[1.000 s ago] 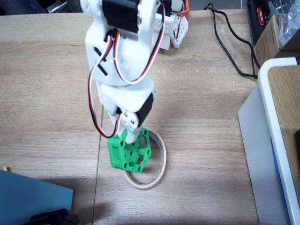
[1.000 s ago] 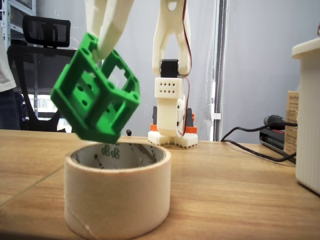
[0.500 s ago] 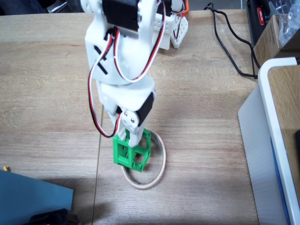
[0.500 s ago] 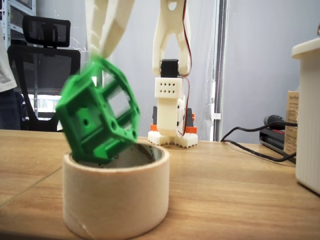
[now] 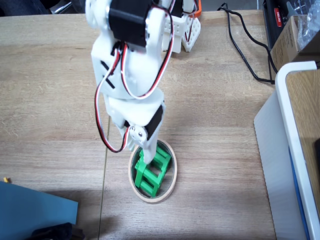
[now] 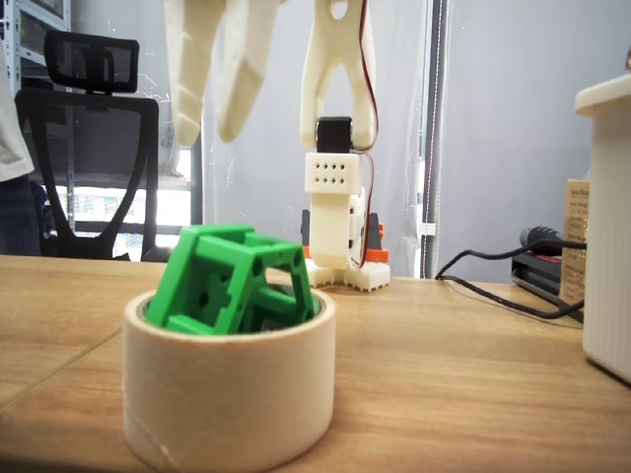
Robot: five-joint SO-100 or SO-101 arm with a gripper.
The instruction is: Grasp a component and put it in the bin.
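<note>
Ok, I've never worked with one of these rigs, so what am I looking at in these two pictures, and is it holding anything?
It is one small white robot arm on a wooden table. One camera looks down from above; the other sits low on the table, facing the arm's base. The gripper hangs open, holding nothing. Below it, the green part sits tilted inside the tape ring, poking above its rim. Black cables and a white box lie to the right in the view from above.

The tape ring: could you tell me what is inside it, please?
The green component sits tilted inside the tape ring, its top above the rim. The ring's wall hides its lower part. The open gripper hangs above.
</note>
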